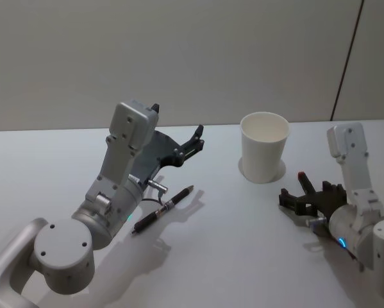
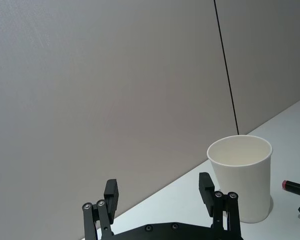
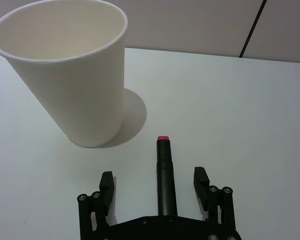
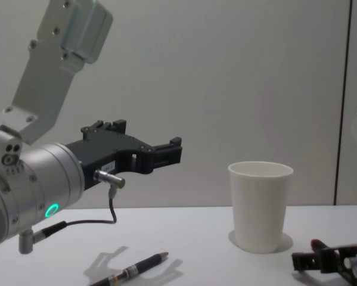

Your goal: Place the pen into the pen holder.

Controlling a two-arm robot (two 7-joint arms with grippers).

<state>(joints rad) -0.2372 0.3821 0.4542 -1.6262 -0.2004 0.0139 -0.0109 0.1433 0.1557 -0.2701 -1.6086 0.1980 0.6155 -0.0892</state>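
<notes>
A black pen (image 1: 163, 210) with a copper tip lies on the white table beside my left arm, and it also shows low in the chest view (image 4: 133, 271). The pen holder (image 1: 264, 146), a plain white paper cup, stands upright farther back (image 4: 260, 204) (image 2: 241, 176) (image 3: 72, 70). My left gripper (image 1: 197, 140) (image 2: 159, 192) hangs open above the table, holding nothing, and points toward the cup. My right gripper (image 1: 304, 191) (image 3: 153, 181) rests low to the cup's right and is open. A second dark pen with a red end (image 3: 165, 172) sits between its spread fingers, and neither finger touches it.
The white table (image 1: 243, 256) runs back to a plain grey wall with a dark vertical seam (image 1: 349, 58). Bare table lies between the cup and the two arms.
</notes>
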